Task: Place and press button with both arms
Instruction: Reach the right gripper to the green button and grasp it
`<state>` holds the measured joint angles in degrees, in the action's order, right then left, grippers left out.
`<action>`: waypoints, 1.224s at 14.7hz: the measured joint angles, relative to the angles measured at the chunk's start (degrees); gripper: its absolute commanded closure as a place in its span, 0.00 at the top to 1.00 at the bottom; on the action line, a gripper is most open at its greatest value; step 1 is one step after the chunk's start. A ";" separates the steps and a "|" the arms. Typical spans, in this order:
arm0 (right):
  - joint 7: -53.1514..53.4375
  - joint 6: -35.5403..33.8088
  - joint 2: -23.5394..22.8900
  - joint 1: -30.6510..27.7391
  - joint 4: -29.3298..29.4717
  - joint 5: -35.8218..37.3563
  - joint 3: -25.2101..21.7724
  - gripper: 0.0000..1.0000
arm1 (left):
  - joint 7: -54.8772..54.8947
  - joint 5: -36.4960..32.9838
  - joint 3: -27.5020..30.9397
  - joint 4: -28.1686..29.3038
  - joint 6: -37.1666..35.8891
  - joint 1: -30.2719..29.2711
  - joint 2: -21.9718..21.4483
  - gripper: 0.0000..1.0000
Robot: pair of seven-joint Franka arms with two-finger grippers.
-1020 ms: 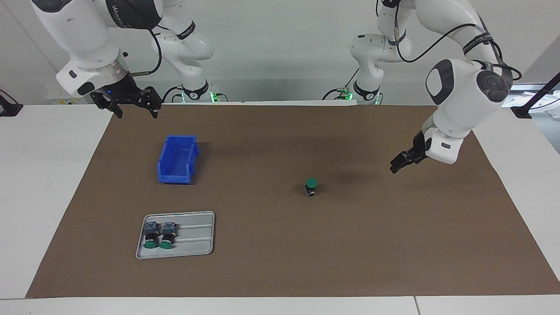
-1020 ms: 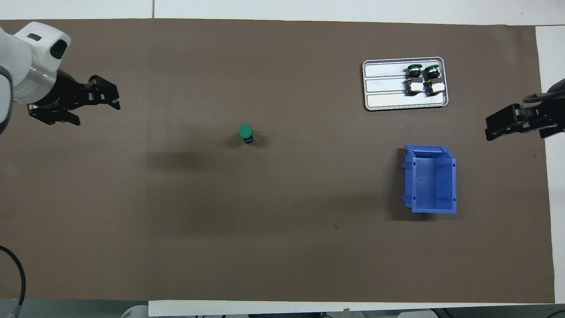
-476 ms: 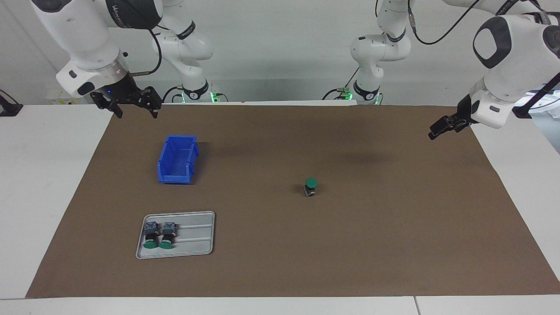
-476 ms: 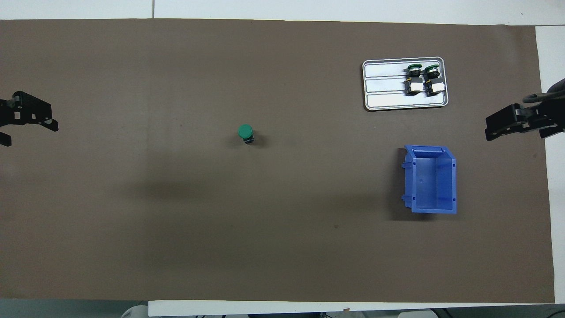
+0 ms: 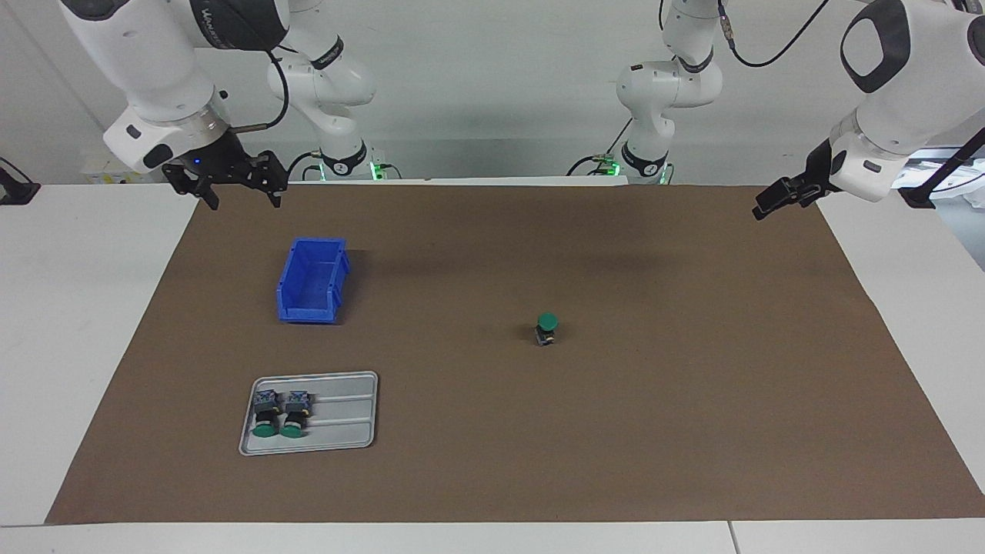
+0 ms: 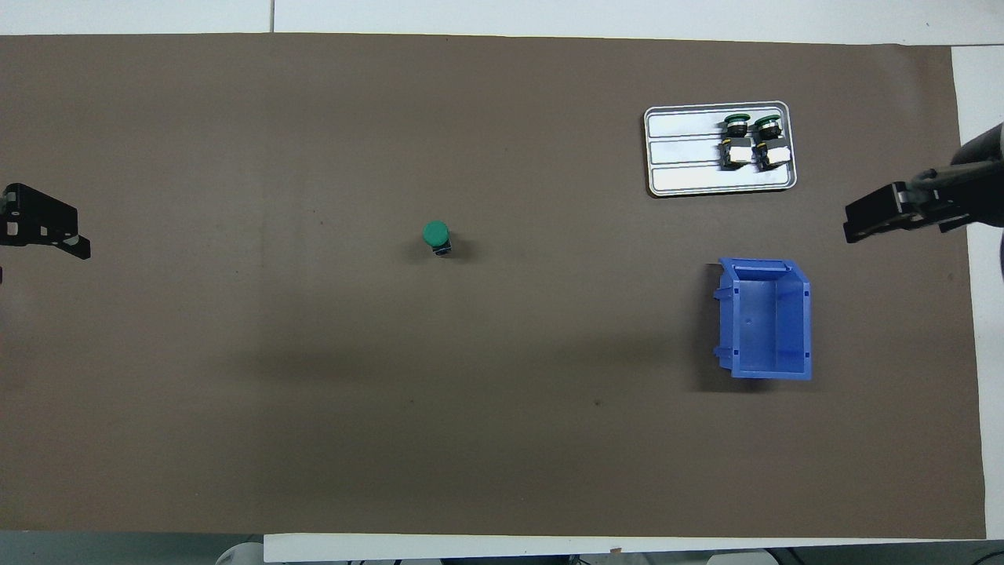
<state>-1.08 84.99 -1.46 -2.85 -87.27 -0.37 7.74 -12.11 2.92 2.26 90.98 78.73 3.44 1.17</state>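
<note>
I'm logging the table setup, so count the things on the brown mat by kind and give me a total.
Green-capped push-buttons: 3, one upright on the mat, two lying in the tray
Metal tray: 1
Blue bin: 1
Total: 5

A brown mat [image 6: 502,439] covers most of the white table [image 6: 976,71]. Near the middle of the mat stands a single push-button switch [image 6: 437,237], upright, its round green cap facing up. Toward the right arm's end lies a silver ribbed tray [image 6: 682,149], and in it two more green-capped push-button switches [image 6: 751,141] lie on their sides, side by side and touching. A blue open-topped bin [image 6: 765,318], nearer to the robots than the tray, sits apart from it with nothing inside.

The left gripper [image 6: 47,227] hangs over the mat's edge at the left arm's end, only its black tips in view, holding nothing. The right gripper [image 6: 882,216] hangs over the mat's edge at the right arm's end, also holding nothing.
</note>
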 measured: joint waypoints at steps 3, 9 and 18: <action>11.35 3.46 -1.81 8.57 0.82 -2.45 0.56 0.99 | 0.00 0.00 0.00 0.07 0.00 -0.01 0.00 1.00; 37.11 14.27 -17.88 30.05 12.25 -1.57 0.89 0.99 | 0.05 0.00 -0.26 0.07 0.01 0.02 0.00 1.00; 41.47 31.85 -36.15 38.03 15.27 9.49 0.38 0.99 | 0.04 0.00 -0.44 0.07 0.28 0.03 0.00 1.00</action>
<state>40.39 116.84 -37.62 35.17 -72.00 9.12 8.11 -12.07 2.92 1.82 91.05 79.00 3.47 1.17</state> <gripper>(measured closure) 0.009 0.000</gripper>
